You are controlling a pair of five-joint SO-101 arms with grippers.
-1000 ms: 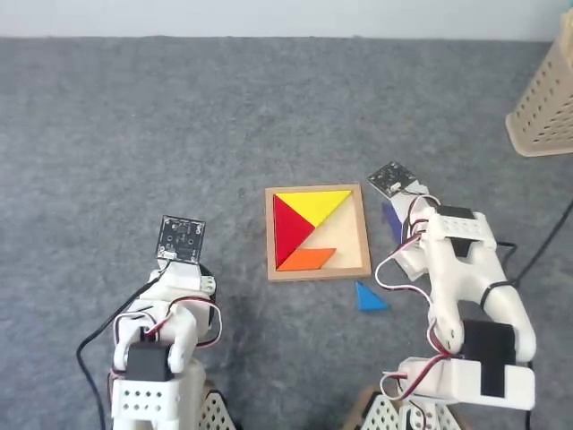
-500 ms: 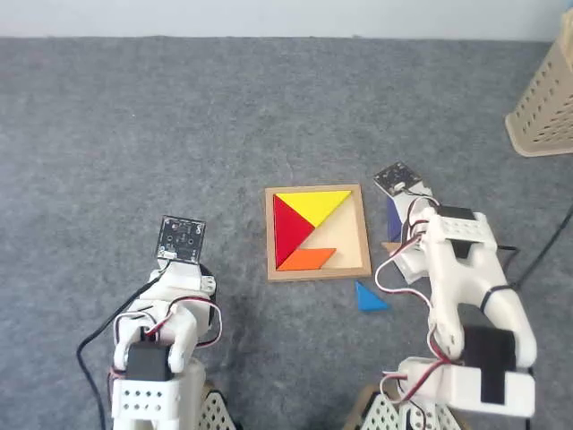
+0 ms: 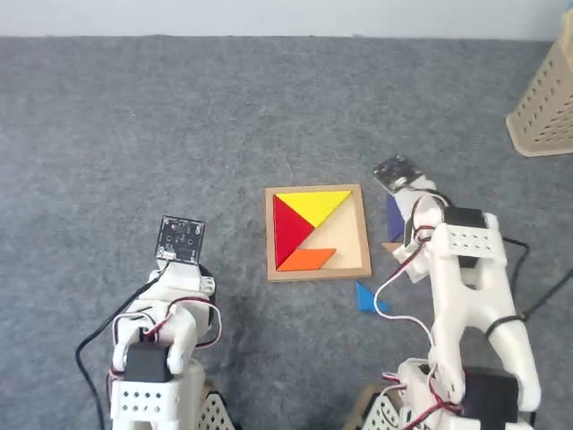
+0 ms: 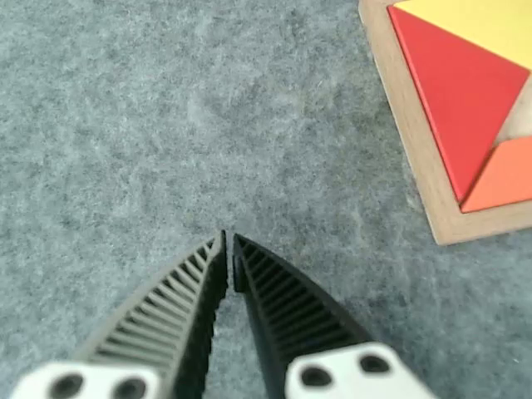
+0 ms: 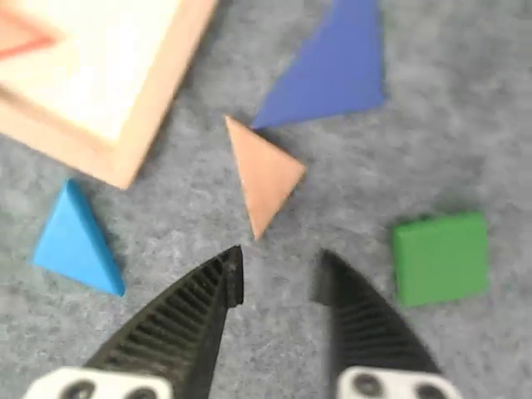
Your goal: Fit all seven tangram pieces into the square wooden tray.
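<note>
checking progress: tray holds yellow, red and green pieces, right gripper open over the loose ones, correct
Not green: the third piece in the tray is the orange one, as the high view shows; the green square lies loose outside. Rest is right.

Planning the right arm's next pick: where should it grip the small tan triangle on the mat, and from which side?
Likely from straight above, since the tan triangle lies flat on the mat. Put one of the jaws on its long edge, the other at the opposite corner: both sides have bare mat, while the dark blue triangle crowds its far tip.
</note>
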